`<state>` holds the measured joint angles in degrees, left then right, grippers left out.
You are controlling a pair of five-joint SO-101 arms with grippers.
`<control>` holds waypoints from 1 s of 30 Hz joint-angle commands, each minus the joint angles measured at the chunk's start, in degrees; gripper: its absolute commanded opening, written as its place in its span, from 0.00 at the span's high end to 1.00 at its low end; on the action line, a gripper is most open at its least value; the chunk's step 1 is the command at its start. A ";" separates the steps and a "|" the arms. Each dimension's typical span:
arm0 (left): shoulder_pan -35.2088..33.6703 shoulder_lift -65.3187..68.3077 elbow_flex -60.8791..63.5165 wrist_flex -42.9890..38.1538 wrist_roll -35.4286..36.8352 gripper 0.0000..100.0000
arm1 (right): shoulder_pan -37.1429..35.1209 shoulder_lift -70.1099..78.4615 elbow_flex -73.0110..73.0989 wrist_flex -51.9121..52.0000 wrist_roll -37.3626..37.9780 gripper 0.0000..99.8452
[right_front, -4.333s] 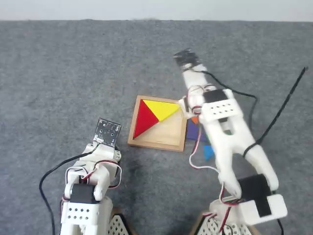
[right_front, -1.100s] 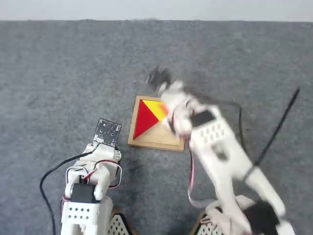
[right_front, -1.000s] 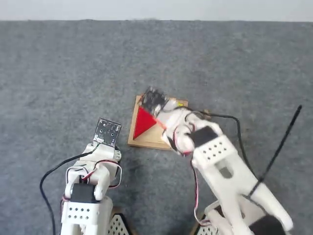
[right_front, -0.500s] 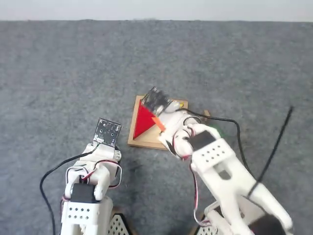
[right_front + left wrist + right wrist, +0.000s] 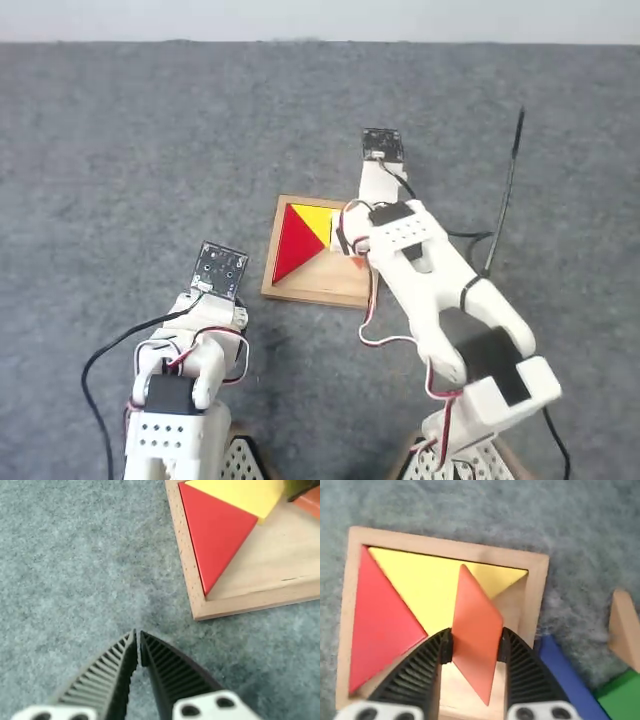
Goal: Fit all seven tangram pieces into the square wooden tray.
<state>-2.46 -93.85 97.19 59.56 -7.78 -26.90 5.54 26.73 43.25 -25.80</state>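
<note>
Right tool (image 5: 474, 639) grasping orange parallelogram (image 5: 475, 611) above tray (image 5: 538, 587); released here, its corner may ride onto the yellow triangle (image 5: 422, 580) and sit tilted

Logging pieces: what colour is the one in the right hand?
Orange piece, best in right wrist view.

Robotics lab test setup: two small white arms, the left arm (image 5: 180, 395) and the right arm (image 5: 440, 290), stand side by side at the near edge of a bench (image 5: 130, 130) covered in grey felt-like matting. Their wires (image 5: 366, 320) loop in the open, and a black cable (image 5: 508, 180) rises beside one. A plain pale wall (image 5: 320, 20) runs behind. A wooden puzzle tray (image 5: 312, 292) lies on the matting.
</note>
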 commanded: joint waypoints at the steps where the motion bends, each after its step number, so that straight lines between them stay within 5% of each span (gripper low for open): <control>1: -0.18 -0.70 -0.40 0.26 0.44 0.99 | 0.04 -0.57 -3.87 1.10 -2.64 0.98; 17: -0.18 -0.70 -0.40 0.26 0.44 0.99 | 1.98 -0.40 -3.78 3.03 -1.76 0.99; 26: -0.18 -0.70 -0.40 0.26 0.44 0.99 | 0.92 -0.57 -3.78 4.62 30.24 0.99; 30: -0.18 -0.70 -0.40 0.26 0.44 0.99 | 0.84 -0.13 -3.96 4.88 12.75 0.98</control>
<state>-2.46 -93.85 97.19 59.56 -7.78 -25.76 5.89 26.20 47.30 -0.57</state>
